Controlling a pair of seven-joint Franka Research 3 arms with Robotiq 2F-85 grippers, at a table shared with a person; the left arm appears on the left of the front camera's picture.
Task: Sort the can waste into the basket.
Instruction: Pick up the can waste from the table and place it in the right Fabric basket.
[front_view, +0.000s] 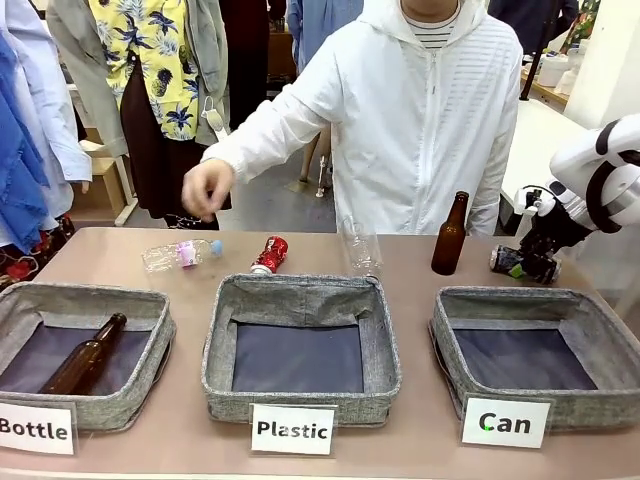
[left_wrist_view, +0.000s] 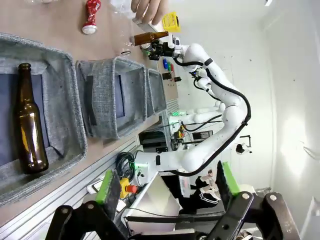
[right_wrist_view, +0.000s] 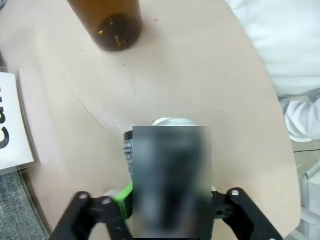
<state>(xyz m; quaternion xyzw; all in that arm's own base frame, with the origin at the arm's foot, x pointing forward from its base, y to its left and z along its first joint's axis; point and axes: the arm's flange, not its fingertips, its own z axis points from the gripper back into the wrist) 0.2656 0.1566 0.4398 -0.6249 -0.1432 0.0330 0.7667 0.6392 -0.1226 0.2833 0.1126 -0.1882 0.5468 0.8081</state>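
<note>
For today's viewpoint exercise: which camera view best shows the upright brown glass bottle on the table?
The front view: the upright brown glass bottle stands whole, neck to base. The left wrist view has the bottle far off, small and sideways; the right wrist view catches its lower body, cut by the picture's top edge.

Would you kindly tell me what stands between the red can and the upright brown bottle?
In the front view, a clear plastic bottle stands between the red can and the upright brown bottle.
</note>
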